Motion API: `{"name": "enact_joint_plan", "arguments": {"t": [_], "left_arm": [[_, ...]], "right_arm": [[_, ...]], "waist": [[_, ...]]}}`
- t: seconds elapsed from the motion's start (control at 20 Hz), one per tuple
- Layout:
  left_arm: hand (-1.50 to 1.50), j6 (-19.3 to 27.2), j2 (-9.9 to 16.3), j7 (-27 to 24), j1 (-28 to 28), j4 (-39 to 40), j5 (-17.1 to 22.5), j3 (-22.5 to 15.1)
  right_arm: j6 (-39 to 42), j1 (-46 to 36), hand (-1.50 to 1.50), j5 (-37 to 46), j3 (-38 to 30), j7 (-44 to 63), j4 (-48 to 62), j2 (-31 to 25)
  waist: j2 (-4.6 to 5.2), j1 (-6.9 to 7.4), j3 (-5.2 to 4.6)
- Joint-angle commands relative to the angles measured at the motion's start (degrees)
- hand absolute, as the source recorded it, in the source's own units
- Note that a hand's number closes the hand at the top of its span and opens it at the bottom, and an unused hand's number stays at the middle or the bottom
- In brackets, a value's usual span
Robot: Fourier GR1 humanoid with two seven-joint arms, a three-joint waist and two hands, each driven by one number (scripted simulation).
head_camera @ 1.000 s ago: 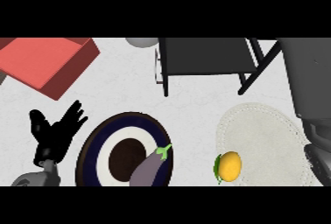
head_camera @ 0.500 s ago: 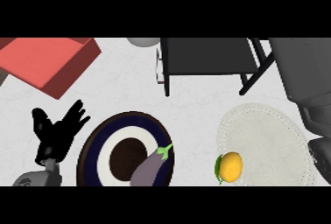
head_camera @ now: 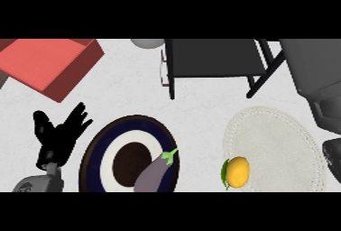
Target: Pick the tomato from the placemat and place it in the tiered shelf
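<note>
The tomato (head_camera: 237, 171) is yellow-orange with a green stem part on its left side. It lies on the round pale placemat (head_camera: 279, 135), close to the mat's lower left rim, and nothing touches it.

The tiered shelf (head_camera: 213, 61) stands at the top middle of the counter (head_camera: 133, 90). It is a dark frame with a flat dark top, and its thin black legs reach down toward the placemat. Between the tomato and the shelf there is only bare mat and bare counter.

To the left of the placemat lies a dark blue plate (head_camera: 106, 149) with a white ring and a brown middle. A purple eggplant (head_camera: 154, 172) with a green stem lies on the plate's right side, its stem pointing toward the tomato but not reaching it. A red box (head_camera: 50, 65) stands at the upper left corner, well apart from the mat. A small grey round thing (head_camera: 148, 43) shows at the top edge, just left of the shelf.

The left hand (head_camera: 61, 133) rests just left of the plate, its fingers straight and spread apart, holding nothing.

At the right edge a large grey arm part (head_camera: 316, 76) comes down beside the shelf. Below it a dark shape (head_camera: 333, 153) is perhaps the right hand, over the mat's right rim; I cannot tell how its fingers are.
</note>
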Motion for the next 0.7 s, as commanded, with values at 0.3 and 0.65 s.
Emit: {"name": "enact_joint_plan", "arguments": {"t": [0.3,0.65], "left_arm": [[0.00,2.2,-2.5,1.6,-0.8,1.0,-1.9,-1.6],[0.00,0.9,-1.0,1.8,0.5,0.4,-1.0,-0.1]], "right_arm": [[-3.8,-1.7,1.50,-0.7,-3.0,-0.9,5.1,0.0],[-10.8,-2.4,-1.50,-6.4,-10.1,2.7,3.2,1.3]], "waist": [[0.25,-0.04,-0.28],[0.09,-0.18,-0.27]]}}
